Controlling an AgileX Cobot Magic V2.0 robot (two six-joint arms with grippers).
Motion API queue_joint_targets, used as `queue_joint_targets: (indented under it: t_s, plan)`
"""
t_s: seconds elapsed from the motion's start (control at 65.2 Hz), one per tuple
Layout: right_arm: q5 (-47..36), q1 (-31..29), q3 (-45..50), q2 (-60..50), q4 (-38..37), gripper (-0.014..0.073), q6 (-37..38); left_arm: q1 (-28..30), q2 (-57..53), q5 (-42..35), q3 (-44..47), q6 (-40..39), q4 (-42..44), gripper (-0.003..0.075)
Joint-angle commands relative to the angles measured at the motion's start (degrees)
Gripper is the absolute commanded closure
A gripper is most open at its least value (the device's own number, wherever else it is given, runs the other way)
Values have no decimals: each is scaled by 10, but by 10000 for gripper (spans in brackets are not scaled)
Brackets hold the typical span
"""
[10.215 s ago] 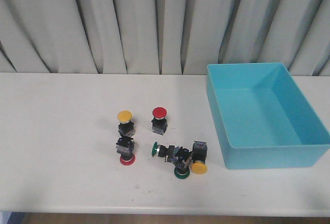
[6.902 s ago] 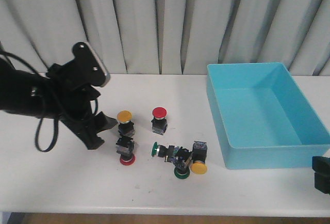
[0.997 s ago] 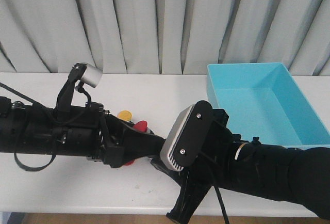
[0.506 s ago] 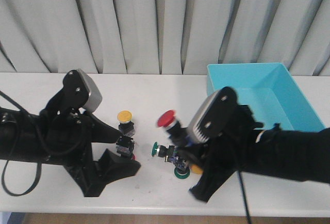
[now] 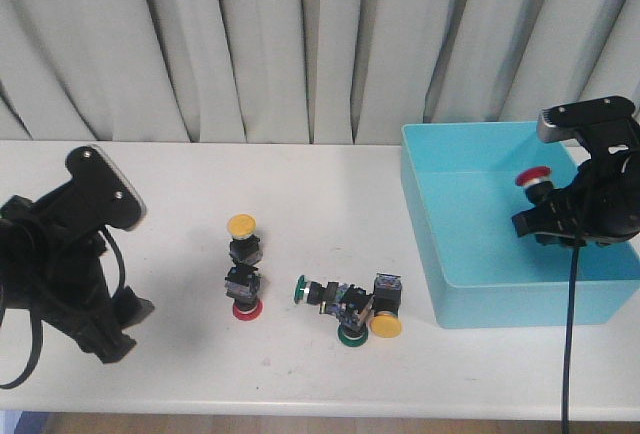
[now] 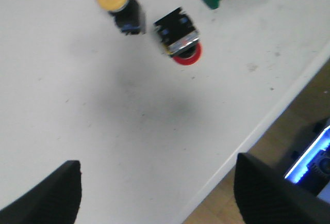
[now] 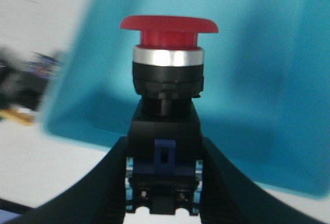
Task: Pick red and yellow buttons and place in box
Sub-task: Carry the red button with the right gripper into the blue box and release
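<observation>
The right gripper [image 7: 164,182] hangs above the inside of the blue box [image 5: 470,299], its two black fingers [image 7: 111,182] clamped on the black body of a red button [image 7: 167,92], cap pointing away from the wrist. In the front view that red button [image 5: 534,180] sits over the far right part of the box, clear of the floor of the bin as far as can be told.

The other buttons lie on the white table [image 5: 180,184] to the left of the box. Nearest the box, just off its front left corner, a yellow button on its side [image 5: 384,312] touches a cluster of two green buttons [image 5: 335,304], one with its cap pointing away from the box. Farther from the box stands an upright yellow button [image 5: 243,237], and right in front of it a second red button [image 5: 244,294] rests cap-down on the table.

The left gripper [image 6: 154,193] hovers over bare table well away from the box, beyond all the buttons, its fingers spread wide with nothing between them; the left arm [image 5: 70,264] hangs near the table's front edge
</observation>
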Motion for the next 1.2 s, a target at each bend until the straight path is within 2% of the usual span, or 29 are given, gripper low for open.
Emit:
queue_joint_targets:
  t_s: [0.0, 0.092, 0.399, 0.598, 0.844, 1.181]
  plan:
    - [17, -9, -60, 42, -61, 349, 68, -1, -14, -21, -16, -91, 60, 134]
    - [39, -9, -105, 95, -69, 349, 88, -1, -14, -20, -16, -118, 76, 134]
    - [113, -9, -242, 266, -65, 349, 99, -1, -14, -17, -16, -118, 73, 134]
    - [145, -10, -306, 341, -65, 349, 99, -1, -14, -15, -16, -118, 73, 134]
    - [178, -26, -344, 385, -64, 337, 118, -1, -14, -15, -16, -118, 73, 134]
    - [177, -29, -344, 381, -64, 204, 109, -1, -14, -20, -16, -118, 73, 134]
